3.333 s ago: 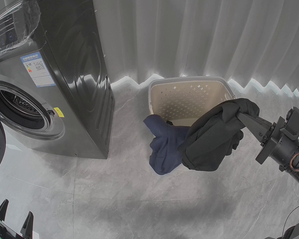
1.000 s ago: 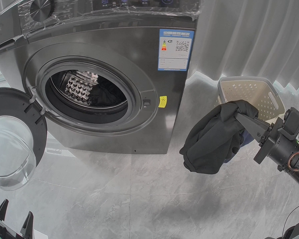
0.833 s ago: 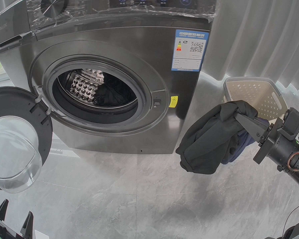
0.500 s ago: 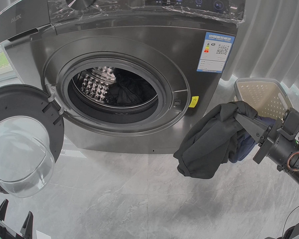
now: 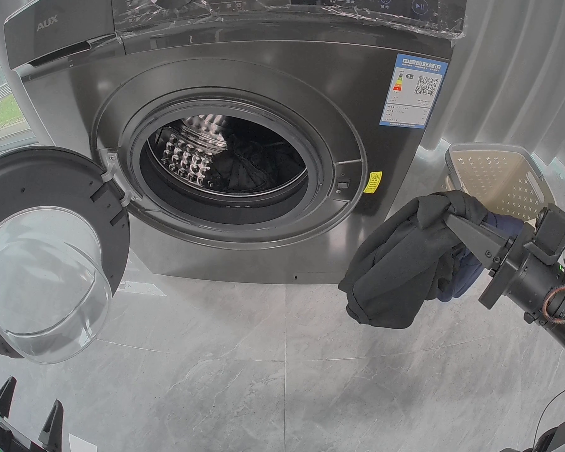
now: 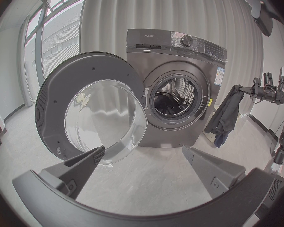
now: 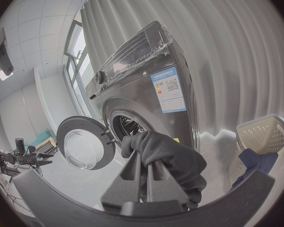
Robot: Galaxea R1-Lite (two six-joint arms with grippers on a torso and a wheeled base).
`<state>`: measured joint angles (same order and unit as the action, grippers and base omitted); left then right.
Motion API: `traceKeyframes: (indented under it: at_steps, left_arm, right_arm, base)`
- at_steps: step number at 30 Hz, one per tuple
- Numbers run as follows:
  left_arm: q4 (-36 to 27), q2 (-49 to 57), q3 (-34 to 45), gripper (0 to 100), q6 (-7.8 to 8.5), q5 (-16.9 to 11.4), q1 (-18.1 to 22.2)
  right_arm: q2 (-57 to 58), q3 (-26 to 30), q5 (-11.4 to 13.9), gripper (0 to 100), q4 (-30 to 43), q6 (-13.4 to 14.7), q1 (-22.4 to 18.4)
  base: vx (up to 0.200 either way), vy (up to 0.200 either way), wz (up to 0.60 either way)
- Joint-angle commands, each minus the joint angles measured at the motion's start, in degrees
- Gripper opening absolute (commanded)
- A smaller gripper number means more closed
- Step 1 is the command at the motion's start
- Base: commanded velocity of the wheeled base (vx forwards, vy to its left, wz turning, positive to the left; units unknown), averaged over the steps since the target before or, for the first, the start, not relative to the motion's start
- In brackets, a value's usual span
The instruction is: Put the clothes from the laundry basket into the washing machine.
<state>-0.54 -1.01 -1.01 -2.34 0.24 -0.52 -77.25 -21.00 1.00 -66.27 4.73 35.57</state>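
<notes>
Right pincer (image 5: 453,220) clamped black garment (image 5: 398,265), which hung right of washing machine (image 5: 358,114), near laundry basket (image 5: 515,158). Judged best: clear the door lip, push deep into drum (image 5: 226,158) before release. Left pincer (image 6: 142,148) gaped empty

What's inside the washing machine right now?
Through the open door you can see the shiny drum with dark clothes lying in it. The drum's front bottom is hidden by the rim, so more could be there.
</notes>
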Motion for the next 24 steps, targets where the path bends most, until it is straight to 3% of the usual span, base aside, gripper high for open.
traceKeyframes:
  at_steps: [1,13,24]
  left_arm:
    - [0.0,0.8,0.7,100,-0.03,0.0,0.0]
    - [0.0,0.8,0.7,100,-0.03,0.0,0.0]
    - [0.0,0.8,0.7,100,-0.03,0.0,0.0]
  right_arm:
    - [-0.1,0.0,0.1,0,-0.1,0.0,0.0]
    - [-0.1,0.1,0.1,0,0.0,0.0,-0.1]
    - [-0.2,0.1,0.1,0,0.2,0.1,-0.1]
  base:
    - [0.000,0.200,0.00]
    - [0.000,0.200,0.00]
    - [0.000,0.000,0.00]
